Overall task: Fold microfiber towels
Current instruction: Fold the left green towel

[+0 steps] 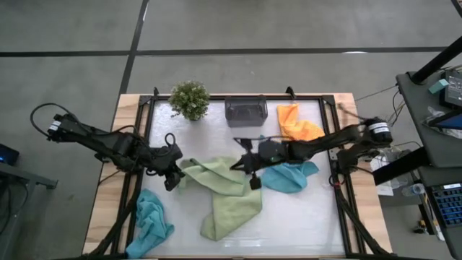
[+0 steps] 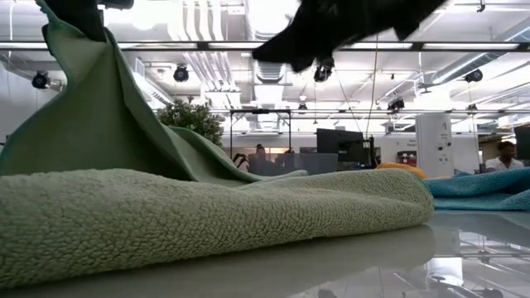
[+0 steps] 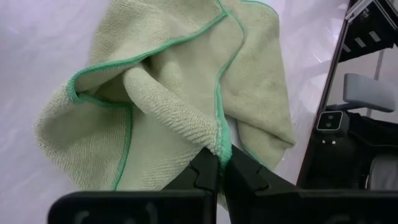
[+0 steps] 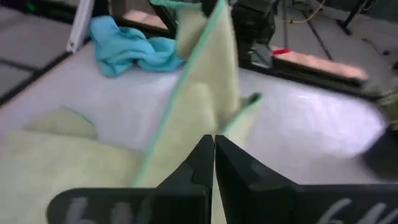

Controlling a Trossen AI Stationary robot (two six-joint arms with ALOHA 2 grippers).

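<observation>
A light green microfiber towel (image 1: 227,195) lies crumpled at the table's middle, and its left corner is raised. My left gripper (image 1: 172,180) is shut on that corner. In the low view the cloth climbs from a thick fold (image 2: 207,215) on the table up to the top left. My right gripper (image 1: 254,182) hovers shut above the towel's right part, with nothing between its fingers (image 4: 205,155). A teal towel (image 1: 290,177) lies under the right arm, and another teal towel (image 1: 151,220) lies near left. An orange towel (image 1: 297,124) lies at the far right. My left gripper pinches the green towel's hemmed edge (image 3: 222,148) between its two fingers, where the cloth is bunched into a fold of more than one layer. The fingers slant down from the table's left. The held corner is lifted, and the rest slopes down slack onto the table.
A small grey bin (image 1: 246,110) and a potted plant (image 1: 190,99) stand at the table's far edge. A dark frame (image 1: 144,130) borders the white work surface. Bare surface shows near right (image 1: 303,224).
</observation>
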